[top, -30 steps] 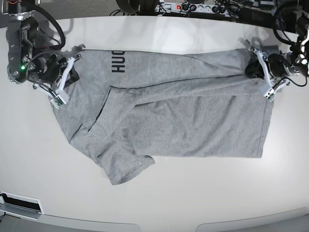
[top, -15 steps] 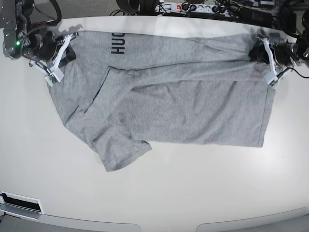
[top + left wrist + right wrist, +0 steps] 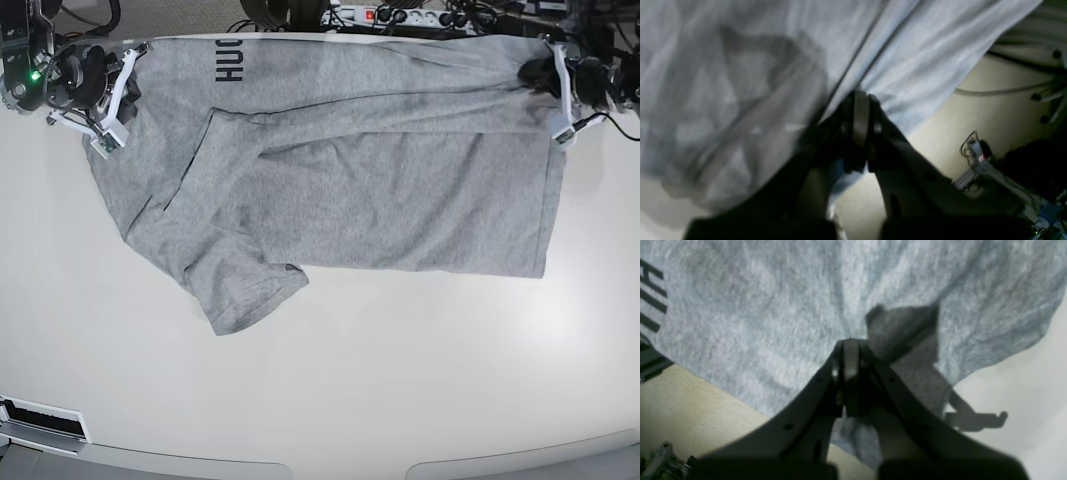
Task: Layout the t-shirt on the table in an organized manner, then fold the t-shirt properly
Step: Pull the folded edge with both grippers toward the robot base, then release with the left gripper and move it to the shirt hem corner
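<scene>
Base view shows me the heather-grey cotton t-shirt (image 3: 350,190) with black block letters, spread along the far edge of the glossy white table (image 3: 330,400). My left gripper (image 3: 553,75) is clenched on the shirt's far corner at one end. My right gripper (image 3: 125,85) pinches the cloth at the other end.

Both arms now sit further toward the far edge of the table (image 3: 330,400) than a second ago, and the t-shirt (image 3: 380,190) comes along with them. Its top edge, lettering included, now reaches that far edge, and the lower sleeve lies higher up.
</scene>
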Action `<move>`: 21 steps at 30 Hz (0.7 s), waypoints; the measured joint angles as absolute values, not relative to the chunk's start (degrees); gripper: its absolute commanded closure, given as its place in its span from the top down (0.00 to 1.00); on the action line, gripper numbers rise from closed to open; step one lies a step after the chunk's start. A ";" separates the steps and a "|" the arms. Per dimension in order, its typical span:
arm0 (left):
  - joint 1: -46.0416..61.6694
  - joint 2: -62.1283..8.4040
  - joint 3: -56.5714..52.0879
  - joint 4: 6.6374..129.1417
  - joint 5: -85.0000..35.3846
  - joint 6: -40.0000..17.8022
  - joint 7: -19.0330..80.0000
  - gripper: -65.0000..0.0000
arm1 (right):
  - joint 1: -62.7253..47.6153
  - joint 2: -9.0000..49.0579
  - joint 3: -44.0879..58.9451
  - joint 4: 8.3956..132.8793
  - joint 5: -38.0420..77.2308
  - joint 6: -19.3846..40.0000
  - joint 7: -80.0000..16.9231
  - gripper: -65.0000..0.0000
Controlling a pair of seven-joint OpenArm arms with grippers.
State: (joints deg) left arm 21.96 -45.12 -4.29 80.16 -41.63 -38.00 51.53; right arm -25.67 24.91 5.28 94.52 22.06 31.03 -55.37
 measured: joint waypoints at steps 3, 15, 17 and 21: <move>22.11 -46.35 -4.27 81.78 -41.54 -37.41 52.77 0.00 | -25.63 24.91 5.28 94.54 22.06 31.00 -55.61 0.00; 20.05 -49.52 -9.65 88.88 -53.23 -37.54 50.96 0.00 | -23.49 24.99 5.28 104.40 21.10 27.24 -57.12 0.09; 17.89 -48.93 -11.46 88.79 -52.77 -35.62 48.47 0.00 | -21.52 25.06 5.28 104.42 20.56 24.91 -57.25 0.21; 10.79 -45.01 -16.88 85.10 -51.62 -31.53 44.91 0.00 | -19.42 24.99 5.28 104.42 20.95 22.63 -57.14 0.27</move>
State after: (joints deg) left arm 10.79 -45.01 -16.88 85.10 -51.62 -31.53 44.91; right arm -19.42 24.99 5.28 104.42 20.95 22.63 -57.14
